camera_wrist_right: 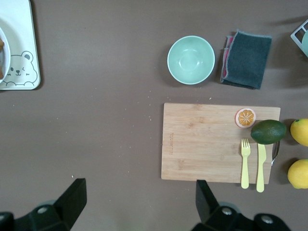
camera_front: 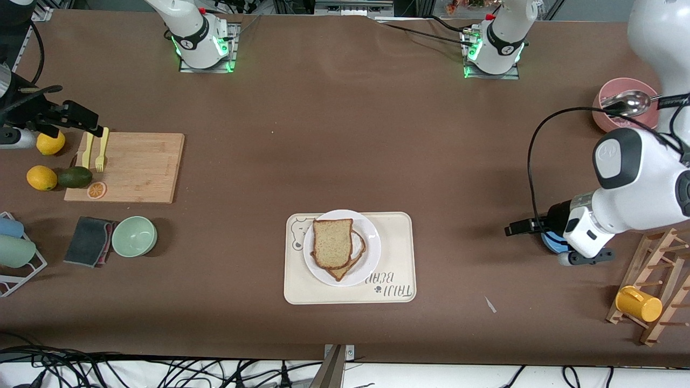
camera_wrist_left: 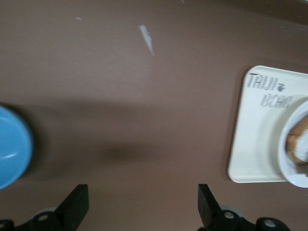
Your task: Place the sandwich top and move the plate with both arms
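Note:
The sandwich top (camera_front: 332, 243), a plain brown bread slice, lies on another slice (camera_front: 353, 257) on the white plate (camera_front: 372, 243). The plate sits on the cream bear-printed tray (camera_front: 396, 258). My left gripper (camera_front: 550, 240) hangs open and holds nothing, over the table beside a blue bowl (camera_wrist_left: 12, 144) toward the left arm's end. The left wrist view shows its fingers (camera_wrist_left: 77, 202) spread wide, with the tray (camera_wrist_left: 255, 134) and the plate's rim (camera_wrist_left: 291, 168) off to one side. My right gripper (camera_front: 64, 116) is open too, over the table by the cutting board (camera_wrist_right: 219, 142).
On the cutting board (camera_front: 135, 167) lie a yellow fork and knife and an orange slice, with an avocado (camera_front: 75, 177) and lemons beside it. A green bowl (camera_front: 134, 236) and a grey cloth (camera_front: 89, 241) sit nearer the camera. A pink bowl with a spoon (camera_front: 625, 105) and a wooden rack with a yellow cup (camera_front: 639, 303) stand at the left arm's end.

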Controlling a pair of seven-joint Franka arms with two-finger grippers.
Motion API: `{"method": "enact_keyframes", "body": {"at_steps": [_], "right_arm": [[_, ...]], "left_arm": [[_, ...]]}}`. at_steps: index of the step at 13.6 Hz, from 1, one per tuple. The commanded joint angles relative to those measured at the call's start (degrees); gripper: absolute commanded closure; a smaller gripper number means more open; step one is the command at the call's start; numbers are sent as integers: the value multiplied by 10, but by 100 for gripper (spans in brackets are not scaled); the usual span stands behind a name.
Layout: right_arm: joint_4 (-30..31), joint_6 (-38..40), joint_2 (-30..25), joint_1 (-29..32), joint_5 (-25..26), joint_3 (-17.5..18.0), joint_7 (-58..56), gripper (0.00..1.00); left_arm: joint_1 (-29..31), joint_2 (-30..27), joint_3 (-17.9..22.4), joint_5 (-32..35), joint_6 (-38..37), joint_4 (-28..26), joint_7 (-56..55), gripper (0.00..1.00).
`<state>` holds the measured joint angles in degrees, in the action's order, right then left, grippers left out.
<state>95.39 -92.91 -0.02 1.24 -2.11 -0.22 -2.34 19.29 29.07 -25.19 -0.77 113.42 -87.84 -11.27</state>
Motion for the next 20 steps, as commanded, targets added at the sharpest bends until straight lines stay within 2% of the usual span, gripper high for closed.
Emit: {"method": "enact_keyframes", "body": {"at_steps": [1, 6, 12, 13, 14, 16, 17, 20], "right_arm": [[-2, -1, -4, -2, -2, 0, 7, 0], [-2, 3, -4, -2, -2, 0, 6, 0], [-2, 4, -3, -1, -2, 0, 6, 0], [-2, 4, -3, -2, 0, 1, 6, 0], [-2, 4, -3, -3, 0, 1, 6, 0], [-2, 5, -4, -2, -3, 0, 7, 0], [-2, 5, -4, -2, -3, 0, 6, 0], [-2, 6, -4, -2, -3, 0, 6, 0]], "left_arm": [[21, -57, 4, 38, -43, -11, -10, 0], [58, -137, 2, 39, -116, -12, -2, 0], [68, -179, 8, 38, -152, -16, 47, 0], [54, -185, 26, 38, -156, -18, 48, 0], [11, -194, 63, 38, -158, -20, 49, 0], [-104, -212, 178, 35, -171, -22, 51, 0], [-147, -220, 220, 33, -175, -22, 52, 0], [-231, -248, 297, 30, -182, -40, 56, 0]]}}
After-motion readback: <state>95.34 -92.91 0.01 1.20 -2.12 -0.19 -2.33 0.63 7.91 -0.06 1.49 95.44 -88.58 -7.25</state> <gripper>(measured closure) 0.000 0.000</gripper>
